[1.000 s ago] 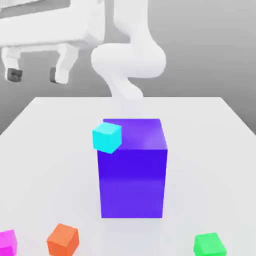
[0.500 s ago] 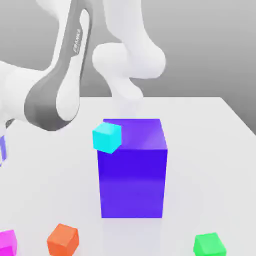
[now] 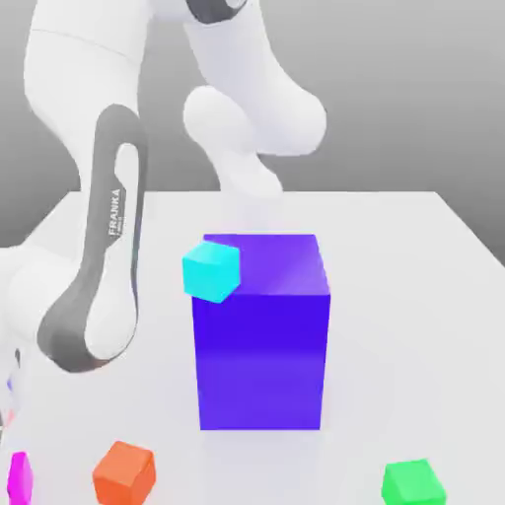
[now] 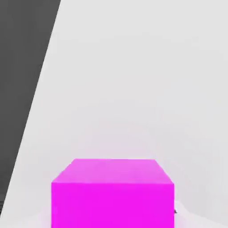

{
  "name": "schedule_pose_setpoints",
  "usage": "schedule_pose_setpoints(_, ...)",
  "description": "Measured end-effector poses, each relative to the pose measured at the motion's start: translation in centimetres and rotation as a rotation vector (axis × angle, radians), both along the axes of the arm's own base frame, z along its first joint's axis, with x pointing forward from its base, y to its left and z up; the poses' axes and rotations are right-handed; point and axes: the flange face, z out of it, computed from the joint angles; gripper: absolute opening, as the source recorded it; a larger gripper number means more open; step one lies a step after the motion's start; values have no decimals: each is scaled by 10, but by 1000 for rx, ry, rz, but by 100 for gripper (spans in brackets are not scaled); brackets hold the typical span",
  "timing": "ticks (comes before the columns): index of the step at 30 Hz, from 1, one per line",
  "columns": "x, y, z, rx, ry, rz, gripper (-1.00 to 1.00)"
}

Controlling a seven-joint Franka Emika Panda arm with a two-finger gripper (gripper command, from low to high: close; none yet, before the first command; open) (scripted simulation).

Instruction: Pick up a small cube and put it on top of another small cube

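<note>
Inspection, exterior view, clock centred on the blue block (image 3: 261, 360). Magenta cube (image 4: 112, 205): at 8 o'clock, down at table (image 3: 395, 345) level as far as can be judged. Grasp appears made; lift and placement outstanding, no small cube stacked on another. Possible supports: orange cube (image 3: 124, 475) between 7 and 8, green cube (image 3: 413, 483) between 4 and 5, cyan cube (image 3: 211, 271) near 11. Pincer (image 4: 112, 205): narrowed onto the magenta cube, apparently gripping it.
</note>
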Motion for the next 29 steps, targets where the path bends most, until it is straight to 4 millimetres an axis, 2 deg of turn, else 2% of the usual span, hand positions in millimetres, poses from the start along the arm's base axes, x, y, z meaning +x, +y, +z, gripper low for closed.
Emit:
schedule_pose_setpoints(1, 0, 2, 13, 1, 0, 1, -100)
schedule_pose_setpoints(3, 15, 35, 21, 11, 3, 23, -100)
schedule_pose_setpoints(8, 47, 147, 30, 32, 14, 97, -100)
schedule_pose_setpoints(12, 56, 241, 40, 35, 21, 160, -100)
schedule_pose_setpoints(16, 50, 334, 52, 28, 20, 224, -100)
schedule_pose_setpoints(21, 21, 443, 70, 7, 6, 304, -100)
schedule_pose_setpoints(23, 14, 463, 59, 3, 0, 318, -100)
schedule_pose_setpoints(25, 12, 468, 34, 2, -2, 322, -100)
schedule_pose_setpoints(26, 11, 469, 19, 1, -1, 323, 100)
schedule_pose_setpoints(29, 11, 469, 19, 1, -1, 323, 100)
